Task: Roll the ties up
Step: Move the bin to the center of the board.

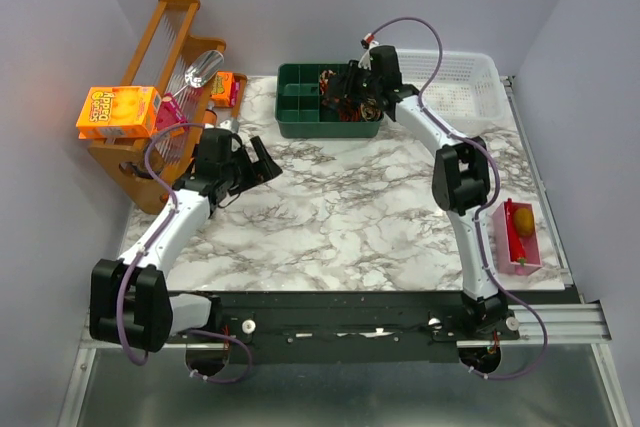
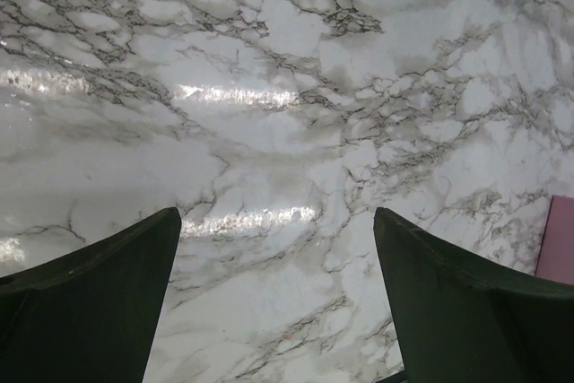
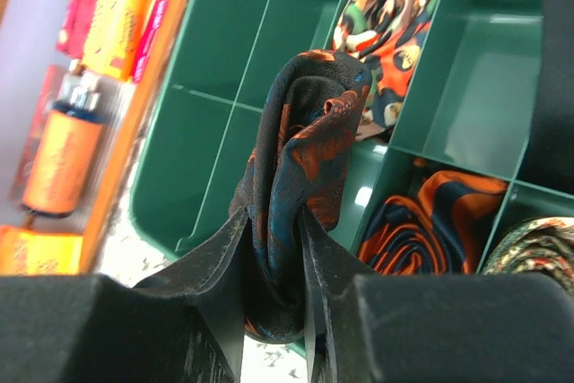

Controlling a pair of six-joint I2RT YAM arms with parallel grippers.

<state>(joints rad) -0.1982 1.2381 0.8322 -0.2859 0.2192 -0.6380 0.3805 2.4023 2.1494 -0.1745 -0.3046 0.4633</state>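
Observation:
My right gripper [image 3: 273, 221] is shut on a rolled dark tie with orange-red pattern [image 3: 305, 132], held upright above the green divided tray [image 3: 224, 33]. Coiled ties lie in the tray's compartments: one at the back [image 3: 390, 15], one orange-striped [image 3: 430, 221], and one at the right edge [image 3: 538, 253]. From above, the right gripper [image 1: 350, 92] hovers over the tray [image 1: 300, 119] at the back of the table. My left gripper [image 1: 262, 162] stands open over bare marble at the left, its dark fingers [image 2: 99, 293] wide apart with nothing between them.
A white basket [image 1: 470, 82] stands right of the green tray. A wooden rack [image 1: 165, 37] with an orange box [image 1: 118, 110] fills the back left. A pink tray [image 1: 520, 237] with a yellow object sits at the right edge.

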